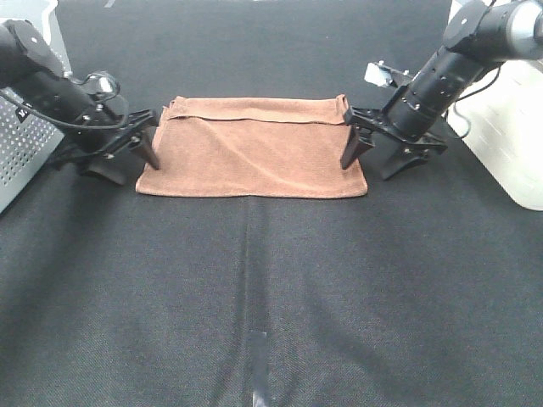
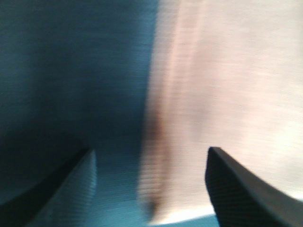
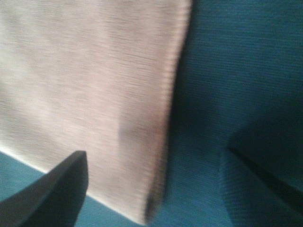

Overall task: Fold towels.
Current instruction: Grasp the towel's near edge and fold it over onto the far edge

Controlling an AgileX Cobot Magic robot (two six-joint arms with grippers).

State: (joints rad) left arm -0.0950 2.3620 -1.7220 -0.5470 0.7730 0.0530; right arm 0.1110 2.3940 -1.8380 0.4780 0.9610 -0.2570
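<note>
Towel position: The towel [image 1: 252, 153] lies flat on the desk [image 1: 271, 305], far of centre, with its long edges running left to right.
Towel condition: A band runs along the far edge. This suggests a doubled layer, but the layer count cannot be confirmed.
Left tool: The left tool [image 1: 127, 158] is spread wide and holds nothing. It straddles the left short edge, with one finger at the hem and the other over bare desk.
Right tool: The right tool [image 1: 375, 157] is likewise spread and empty. It straddles the right short edge in mirror position.
Wrist views: Both are blurred. Each shows a towel hem lying between the parted fingers.
Step in hand: By judgement, this is seizing the two short edges for the next fold.
Grasp method: Lower each tool until the inner finger presses on the cloth and the outer finger meets the desk just beside the hem, then close.
Layer check: Catch every layer at the hem. A pinch on the top layer alone would open the towel when lifted.
Symmetry: Grip both sides at the same position along the short edges, so that the fold line runs straight.
Risk: The soft pile may bunch or slip under the fingers. Close fully before lifting.
</note>
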